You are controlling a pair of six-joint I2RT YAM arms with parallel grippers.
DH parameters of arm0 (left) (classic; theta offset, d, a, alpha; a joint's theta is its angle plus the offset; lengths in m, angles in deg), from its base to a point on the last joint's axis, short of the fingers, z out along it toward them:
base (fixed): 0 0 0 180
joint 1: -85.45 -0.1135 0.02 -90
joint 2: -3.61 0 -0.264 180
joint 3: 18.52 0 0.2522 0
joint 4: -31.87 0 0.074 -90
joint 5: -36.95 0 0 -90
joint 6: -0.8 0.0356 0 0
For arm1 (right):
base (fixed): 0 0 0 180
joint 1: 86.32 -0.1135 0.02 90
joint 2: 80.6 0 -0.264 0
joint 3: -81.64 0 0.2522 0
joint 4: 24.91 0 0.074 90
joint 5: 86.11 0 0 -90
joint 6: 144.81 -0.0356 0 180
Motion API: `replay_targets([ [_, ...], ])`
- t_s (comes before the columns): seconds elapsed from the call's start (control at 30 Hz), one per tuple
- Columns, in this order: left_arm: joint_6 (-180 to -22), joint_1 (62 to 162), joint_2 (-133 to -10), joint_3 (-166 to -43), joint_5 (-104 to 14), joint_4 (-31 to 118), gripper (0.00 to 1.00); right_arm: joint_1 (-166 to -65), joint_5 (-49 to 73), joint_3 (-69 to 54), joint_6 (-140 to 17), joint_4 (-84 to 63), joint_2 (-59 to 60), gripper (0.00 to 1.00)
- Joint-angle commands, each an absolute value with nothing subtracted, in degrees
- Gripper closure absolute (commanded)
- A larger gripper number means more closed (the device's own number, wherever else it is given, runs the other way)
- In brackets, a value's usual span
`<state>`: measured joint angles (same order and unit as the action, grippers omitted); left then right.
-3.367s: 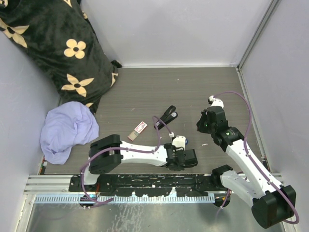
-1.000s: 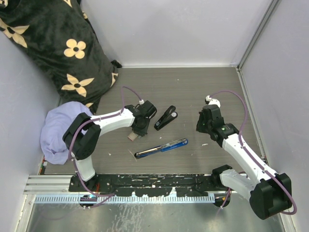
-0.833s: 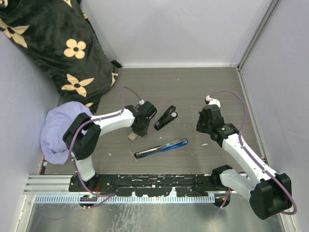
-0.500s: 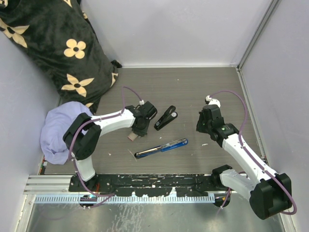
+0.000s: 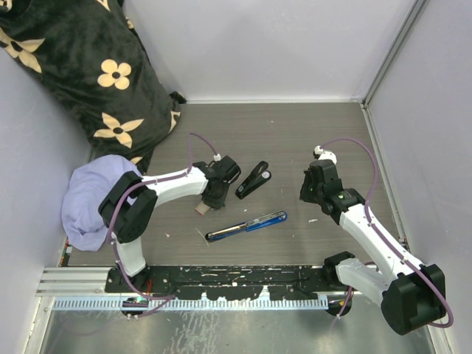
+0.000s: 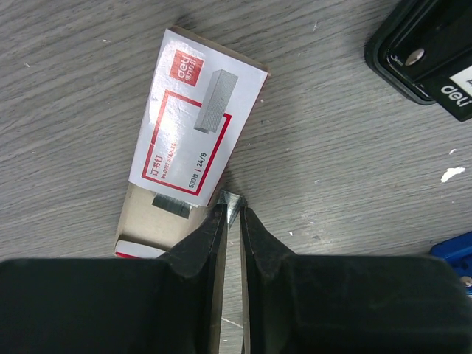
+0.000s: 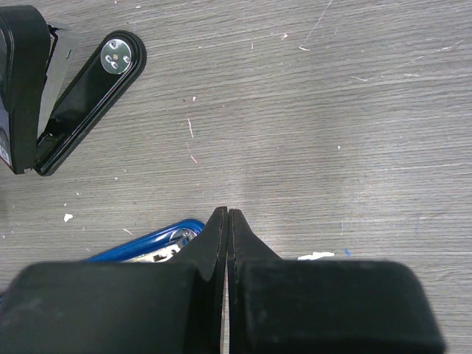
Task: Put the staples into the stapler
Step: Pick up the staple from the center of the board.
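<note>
Shows the staples box flat on the table, drawer slid partly out, just ahead-left of the left tool. Pinches a small silvery staple strip between that tool's tips. Shows the right tool pressed together, empty, above the table, with the opened black stapler ahead-left and the blue stapler just left.

- We are reading white "deli" on red square at corner of staples box.
- We are reading "500" and "24/6" running along lower edge of red-framed label on same box. Red Chinese characters beside them are proving too small for us to be reading surely.
- We are reading white "deli", partly cut by picture edge, on black stapler.
</note>
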<state>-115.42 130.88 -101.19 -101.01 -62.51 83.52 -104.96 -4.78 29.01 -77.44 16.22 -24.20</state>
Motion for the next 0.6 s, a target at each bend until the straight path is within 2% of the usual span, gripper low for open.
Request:
replay_targets([
  [0.0,-115.06,131.45,-101.68,-100.54,-63.71,81.86,0.86,-104.63,-4.81,28.19,-76.87,13.7,-23.96,1.0],
  [0.37,-116.06,132.08,-103.09,-99.16,-62.58,81.07,0.88,-104.57,-4.72,28.21,-76.87,13.59,-23.76,1.0],
  [0.57,-116.27,132.0,-103.02,-98.1,-63.27,80.28,1.0,-104.58,-4.63,28.18,-76.74,13.63,-23.87,1.0],
])
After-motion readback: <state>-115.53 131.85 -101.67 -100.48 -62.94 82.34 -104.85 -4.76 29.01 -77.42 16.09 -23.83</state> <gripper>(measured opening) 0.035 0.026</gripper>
